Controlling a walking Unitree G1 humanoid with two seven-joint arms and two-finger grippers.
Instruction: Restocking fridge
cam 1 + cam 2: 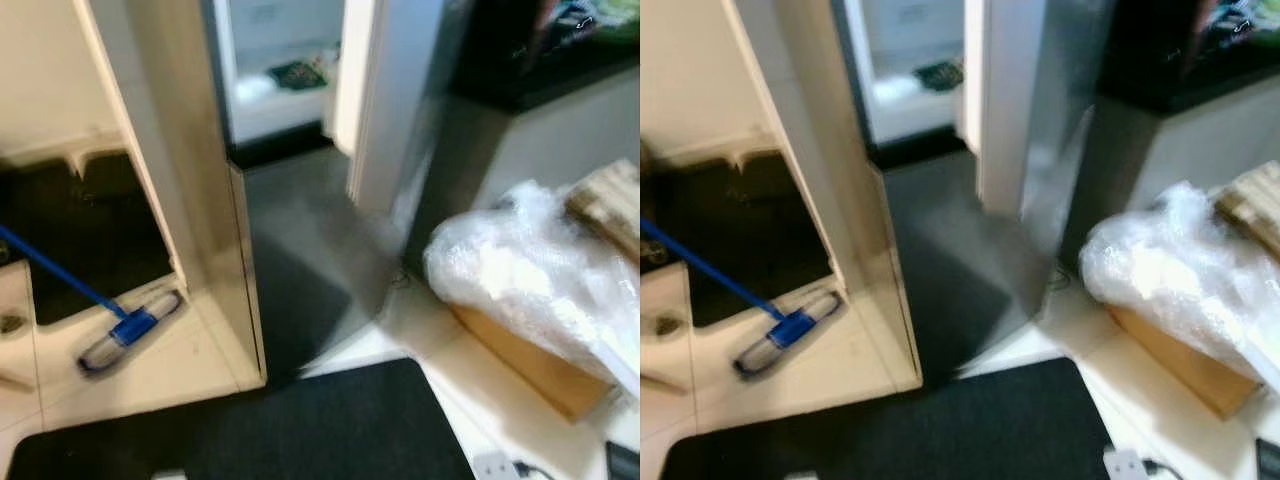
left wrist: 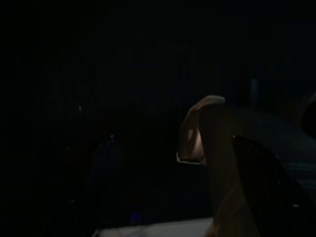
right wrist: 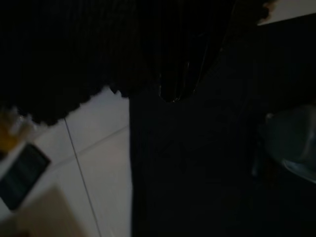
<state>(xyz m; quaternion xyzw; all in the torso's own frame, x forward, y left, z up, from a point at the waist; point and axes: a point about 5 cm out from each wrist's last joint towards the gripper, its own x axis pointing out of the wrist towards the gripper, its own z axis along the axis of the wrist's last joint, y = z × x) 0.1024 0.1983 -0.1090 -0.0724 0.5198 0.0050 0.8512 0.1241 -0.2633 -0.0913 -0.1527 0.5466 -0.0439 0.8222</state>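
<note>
The fridge (image 1: 280,110) stands ahead at the top middle, blurred, with its pale door (image 1: 375,100) swung open to the right. On its lit shelf lie a dark flat packet (image 1: 297,73) and a pale item (image 1: 252,88). Both arms are moving in shade. The left wrist view is nearly black, with one dim tan shape (image 2: 205,133). Pale floor tiles (image 3: 94,153) and a dark mat (image 3: 197,163) can be made out in the right wrist view.
A beige partition wall (image 1: 190,180) juts out on the left, with a blue-handled mop (image 1: 130,327) lying beside it. A black mat (image 1: 300,430) covers the near floor. On the right, a plastic-wrapped bundle (image 1: 520,270) sits on cardboard (image 1: 530,365), below a dark counter (image 1: 540,50).
</note>
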